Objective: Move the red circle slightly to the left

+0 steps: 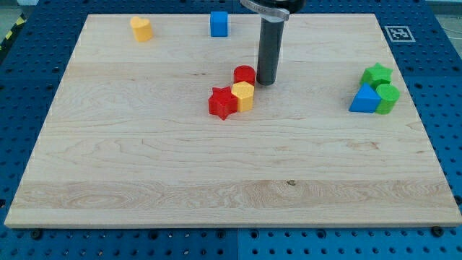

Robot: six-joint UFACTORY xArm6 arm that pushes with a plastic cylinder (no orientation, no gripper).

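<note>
The red circle [244,74] lies near the middle of the wooden board [144,166], toward the view's top. My tip [266,81] stands just at its right side, touching or nearly touching it. A yellow hexagon block [244,94] sits right below the red circle, against it. A red star [223,102] lies at the hexagon's left, touching it.
A yellow block [141,29] lies at the view's top left. A blue cube [219,23] lies at the top middle. At the right, a green star [377,74], a blue triangle [365,100] and a green round block [388,97] cluster together.
</note>
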